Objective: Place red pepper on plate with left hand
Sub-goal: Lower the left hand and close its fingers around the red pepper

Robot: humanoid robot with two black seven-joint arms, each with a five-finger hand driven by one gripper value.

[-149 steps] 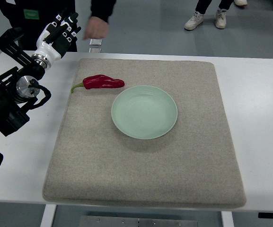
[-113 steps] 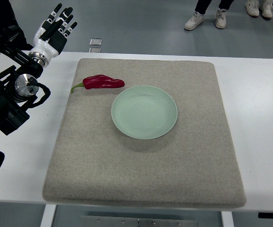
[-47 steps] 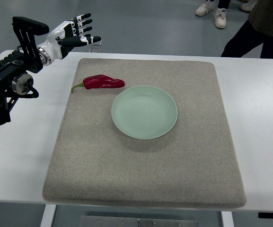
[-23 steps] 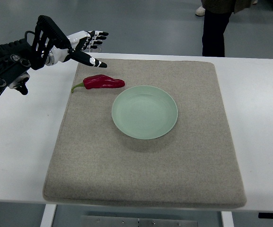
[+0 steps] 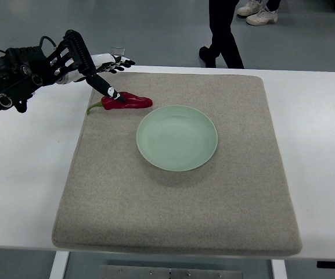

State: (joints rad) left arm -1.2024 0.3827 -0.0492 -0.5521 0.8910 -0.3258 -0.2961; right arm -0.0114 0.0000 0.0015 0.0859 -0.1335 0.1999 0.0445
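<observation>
Left hand (image 5: 105,72) reaches in from the upper left of the top view, its black arm (image 5: 22,72) crossing the white table (image 5: 22,174) from the picture's left edge. From my seat I see the fingers spread and holding nothing: the white ones with dark tips fan out toward the far edge of the table, while one dark digit points down and ends over the middle of the red pepper (image 5: 128,101). I cannot tell whether that tip touches the pepper or only hovers just above it.

That pepper lies on its side on the grey mat (image 5: 179,203), near the mat's far left corner, its green stem (image 5: 94,107) pointing toward the mat's left edge. It is not on the plate. I see the pale green plate (image 5: 177,138) sitting near the middle of the mat, its rim just beside the pepper's blunt end and, as far as I can see, apart from it.

Beyond the far edge of the table, on the grey floor, I see a person's dark-trousered legs (image 5: 222,32) and, further right, a pair of white shoes (image 5: 257,10). A small clear object (image 5: 118,51) sits at the far table edge just behind the fingers; I cannot make out what it is.
</observation>
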